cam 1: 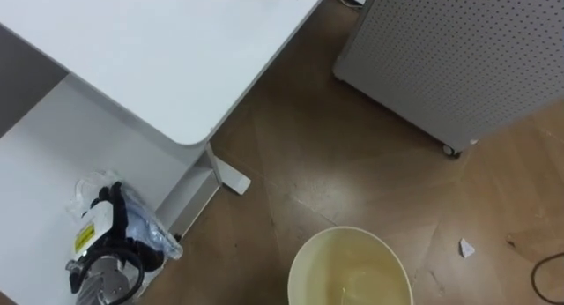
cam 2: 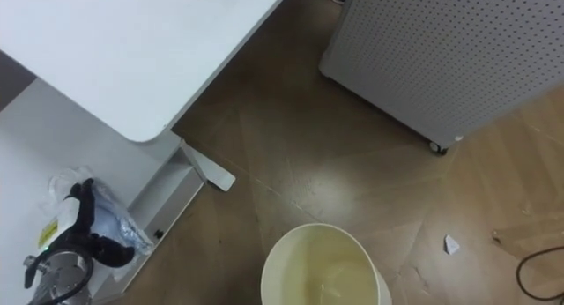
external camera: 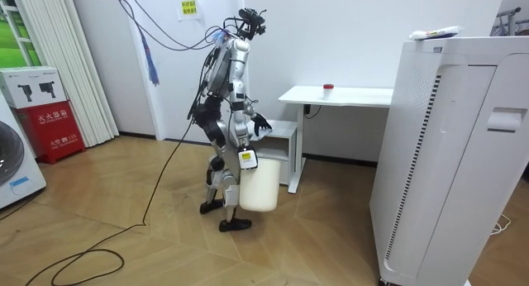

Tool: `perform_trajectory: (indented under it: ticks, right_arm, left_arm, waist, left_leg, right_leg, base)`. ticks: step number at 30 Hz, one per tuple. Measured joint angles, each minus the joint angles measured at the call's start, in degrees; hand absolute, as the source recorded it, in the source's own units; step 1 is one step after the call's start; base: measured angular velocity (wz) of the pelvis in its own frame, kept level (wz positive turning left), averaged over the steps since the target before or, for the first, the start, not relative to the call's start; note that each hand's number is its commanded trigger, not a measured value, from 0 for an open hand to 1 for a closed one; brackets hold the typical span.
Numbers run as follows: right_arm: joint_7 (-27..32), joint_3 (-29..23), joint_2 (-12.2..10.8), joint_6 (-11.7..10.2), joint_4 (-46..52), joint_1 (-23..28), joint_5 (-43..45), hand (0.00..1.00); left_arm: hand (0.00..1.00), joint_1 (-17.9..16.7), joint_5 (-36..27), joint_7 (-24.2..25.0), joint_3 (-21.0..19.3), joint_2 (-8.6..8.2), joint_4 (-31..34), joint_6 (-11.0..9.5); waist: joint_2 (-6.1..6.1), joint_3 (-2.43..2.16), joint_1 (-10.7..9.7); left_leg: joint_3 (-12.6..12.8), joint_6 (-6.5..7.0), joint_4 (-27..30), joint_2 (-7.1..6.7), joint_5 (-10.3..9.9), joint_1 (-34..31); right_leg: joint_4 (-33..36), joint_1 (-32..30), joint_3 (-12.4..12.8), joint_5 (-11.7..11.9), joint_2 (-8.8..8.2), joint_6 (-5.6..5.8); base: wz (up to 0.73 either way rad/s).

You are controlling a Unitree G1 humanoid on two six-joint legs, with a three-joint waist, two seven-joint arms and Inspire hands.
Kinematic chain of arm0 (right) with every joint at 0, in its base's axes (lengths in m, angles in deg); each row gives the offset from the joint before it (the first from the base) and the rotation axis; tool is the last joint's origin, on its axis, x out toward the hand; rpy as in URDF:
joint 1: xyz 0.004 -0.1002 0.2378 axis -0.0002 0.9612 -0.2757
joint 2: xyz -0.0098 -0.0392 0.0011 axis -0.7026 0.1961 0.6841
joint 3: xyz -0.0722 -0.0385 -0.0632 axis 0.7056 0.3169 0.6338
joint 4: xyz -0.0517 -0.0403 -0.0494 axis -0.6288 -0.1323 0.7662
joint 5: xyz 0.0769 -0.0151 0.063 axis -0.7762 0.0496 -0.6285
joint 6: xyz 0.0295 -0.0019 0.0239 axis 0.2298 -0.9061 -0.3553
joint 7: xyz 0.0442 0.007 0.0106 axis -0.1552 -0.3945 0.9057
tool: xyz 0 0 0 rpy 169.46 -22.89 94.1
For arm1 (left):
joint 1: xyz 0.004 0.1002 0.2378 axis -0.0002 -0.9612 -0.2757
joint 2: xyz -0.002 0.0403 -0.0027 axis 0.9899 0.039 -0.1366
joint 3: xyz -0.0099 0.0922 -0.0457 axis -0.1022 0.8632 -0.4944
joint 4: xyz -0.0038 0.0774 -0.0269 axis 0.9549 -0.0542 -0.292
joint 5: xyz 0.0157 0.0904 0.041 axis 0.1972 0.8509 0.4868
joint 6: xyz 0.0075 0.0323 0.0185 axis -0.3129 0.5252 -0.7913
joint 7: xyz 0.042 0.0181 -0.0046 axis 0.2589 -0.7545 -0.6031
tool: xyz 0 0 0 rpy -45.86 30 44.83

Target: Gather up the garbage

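My left hand point(cam 1: 113, 219) shows at the lower left, its dark fingers spread open at a crumpled clear plastic wrapper point(cam 1: 145, 224) with some blue in it. It hovers over the white lower shelf point(cam 1: 53, 146) beside the desk. A cream waste bin point(cam 1: 304, 252) stands open at the bottom centre, to the right of that hand; its inside looks bare. A small white paper scrap point(cam 1: 466, 248) lies on the wood floor right of the bin. In the room view I stand facing the desk with the bin point(external camera: 258, 187) right in front of me, my right hand point(external camera: 246, 158) low by its rim.
The white desk point(cam 1: 159, 49) fills the upper left, and its foot point(cam 1: 231, 177) reaches out onto the floor. A white perforated cabinet on castors point(cam 1: 458, 49) stands at the upper right. Open wood floor point(cam 1: 352, 155) lies between them.
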Motion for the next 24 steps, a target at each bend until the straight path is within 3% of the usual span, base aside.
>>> perform_trajectory:
  ticks: [5,8,12,16,18,22,24]
  right_arm:
    - [0.5,1.0,0.1,0.0,0.3,0.0,-0.5,1.00]
    - [0.4,2.0,0.1,0.0,0.3,0.0,-2.8,1.00]
    - [-0.6,3.0,0.0,0.1,0.4,0.0,-4.3,1.00]
    - [-0.8,4.0,-0.3,-0.1,0.6,-0.1,-4.5,1.00]
    - [-0.9,4.7,-1.0,-0.4,0.6,-0.8,-4.2,1.00]
    - [-1.3,6.1,-3.2,-1.4,0.7,-1.1,-4.2,1.00]
    - [-1.7,6.7,-4.0,-1.4,1.7,-1.0,-4.1,1.00]
  left_arm:
    - [1.00,0.2,-0.6,-0.5,0.1,2.43,-0.1,0.1]
    - [1.00,0.0,-2.2,-0.5,2.0,2.25,-0.6,0.4]
    - [1.00,-1.0,-11.3,1.3,1.2,1.03,-0.8,-0.1]
    - [1.00,-2.6,-20.1,6.9,1.5,-2.04,0.5,-1.7]
    - [1.00,-3.6,-22.5,10.1,2.7,-3.89,0.5,-1.3]
    - [1.00,-7.1,-23.3,16.7,7.7,-10.79,1.1,-1.1]
    - [1.00,-7.8,-23.3,19.3,10.8,-13.02,2.2,-1.1]
  waist:
    - [0.01,-0.03,0.1]
    - [-0.04,-0.06,0.1]
    - [-0.06,-0.11,0.5]
    - [-0.07,-0.25,2.0]
    - [-0.20,-0.29,1.8]
    - [-0.69,-0.43,1.6]
    - [-1.19,-0.70,1.6]
  left_leg:
    - [-0.1,0.00,-0.1,0.01,0.0,0.0]
    - [-0.1,0.00,-0.2,0.01,0.0,0.3]
    - [-0.2,0.00,-0.4,-0.08,0.0,0.9]
    - [0.1,0.01,-1.2,-0.08,0.0,2.0]
    - [0.1,0.19,-1.4,-0.07,0.1,2.0]
    - [0.0,0.42,-1.4,-0.08,0.2,1.9]
    - [0.2,0.42,-1.2,-0.08,0.3,1.7]
  right_leg:
    - [0.2,0.0,-0.2,0.0,-0.18,-0.02]
    - [0.5,0.1,-0.2,0.0,-0.23,-0.03]
    - [0.7,0.5,-0.1,0.1,-0.24,-0.11]
    - [0.8,1.0,-0.5,0.2,-0.20,-0.29]
    - [0.9,1.0,-0.8,0.4,-0.27,-0.39]
    - [1.0,1.0,-1.3,0.6,-0.41,-0.52]
    - [1.1,0.8,-1.3,0.7,-0.37,-0.72]
  base:
    - [0.02]
    - [0.03]
    - [-0.02]
    - [-0.01]
    - [0.07]
    - [0.05]
    - [-0.03]
